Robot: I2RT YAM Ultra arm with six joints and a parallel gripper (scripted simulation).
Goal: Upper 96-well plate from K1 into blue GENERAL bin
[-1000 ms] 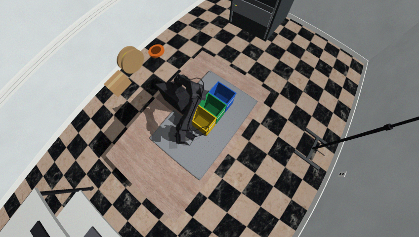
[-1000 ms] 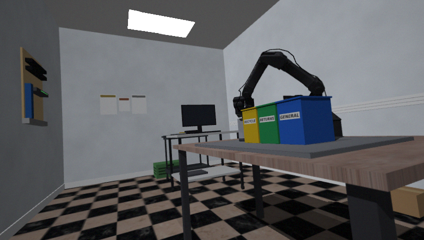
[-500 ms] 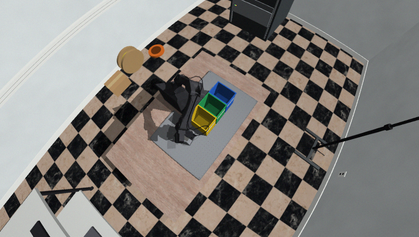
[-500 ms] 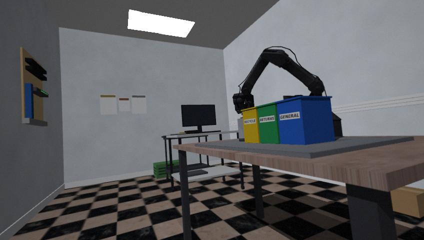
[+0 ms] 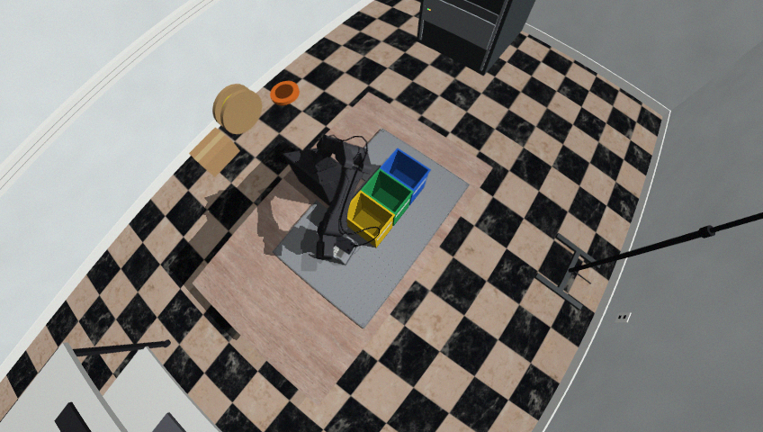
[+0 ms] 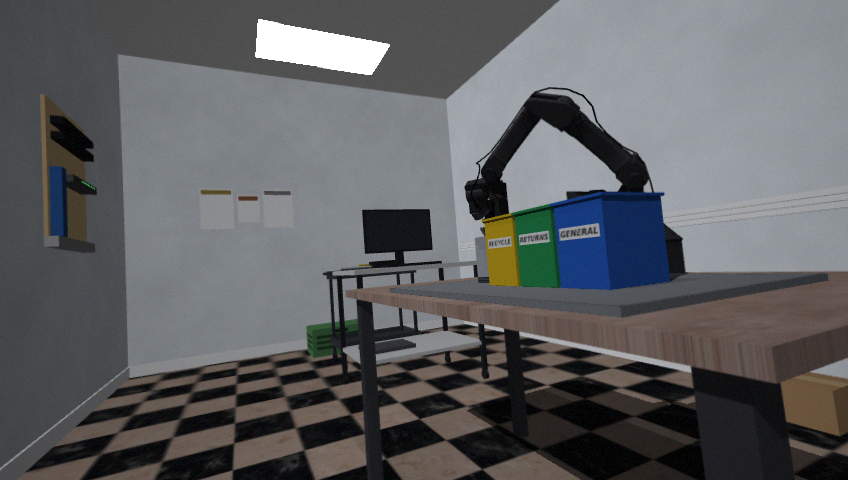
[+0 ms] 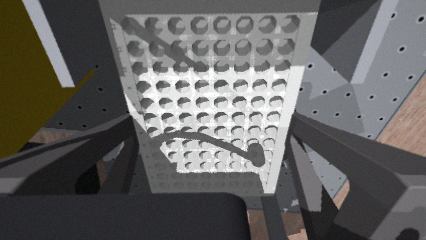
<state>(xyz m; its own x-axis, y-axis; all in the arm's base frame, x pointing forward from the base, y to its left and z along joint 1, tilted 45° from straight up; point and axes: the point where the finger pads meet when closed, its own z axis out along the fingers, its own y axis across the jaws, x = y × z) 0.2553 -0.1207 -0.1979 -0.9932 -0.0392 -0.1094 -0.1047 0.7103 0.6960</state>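
My gripper (image 7: 212,120) is shut on the white 96-well plate (image 7: 210,95), with one finger on each long side. In the exterior view the gripper (image 6: 484,202) hangs above the table, just left of the yellow bin and about level with its rim. In the overhead view it (image 5: 331,247) is near the front end of the bin row. The blue GENERAL bin (image 6: 609,240) (image 5: 408,170) stands upright at the far end of the row. Rack K1 (image 6: 479,255) is mostly hidden behind the yellow bin. I cannot make out the lower plate.
The green RETURNS bin (image 6: 535,246) and the yellow RECYCLE bin (image 6: 499,249) stand upright between the gripper and the blue bin. The yellow bin's wall (image 7: 30,75) is close on the left in the wrist view. All of them sit on a grey perforated mat (image 5: 369,251).
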